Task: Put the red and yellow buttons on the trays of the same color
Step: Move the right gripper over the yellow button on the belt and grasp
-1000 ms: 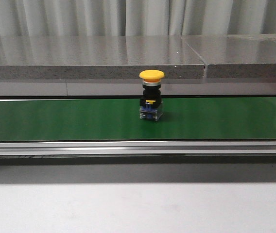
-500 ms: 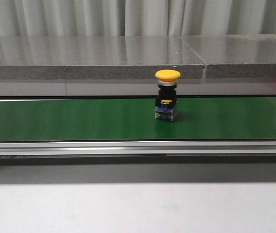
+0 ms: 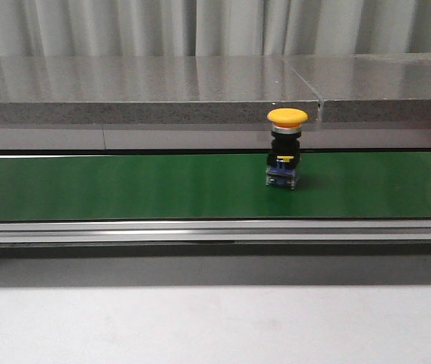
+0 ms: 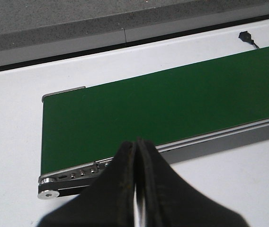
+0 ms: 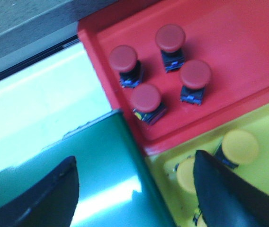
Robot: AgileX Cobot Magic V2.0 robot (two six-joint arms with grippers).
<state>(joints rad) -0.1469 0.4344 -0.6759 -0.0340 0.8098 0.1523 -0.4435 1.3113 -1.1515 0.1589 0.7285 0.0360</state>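
Left claw clenched, fingers pressed together on nothing, hanging over the near rail at one end of the green belt; no button in its view. Right claw released, jaws spread wide, empty. Just past its fingertips a corner of the belt sits on one side and the yellow tray on the other, holding 3 yellow buttons, one partly hidden behind a finger. Farther out, touching the yellow tray, is the red tray with 4 red buttons, all upright, clustered near its inner edge. Front view: 1 yellow button on belt, upright, right of centre, well apart from both claws; neither claw shows there. Grey stone ledge runs behind the belt.
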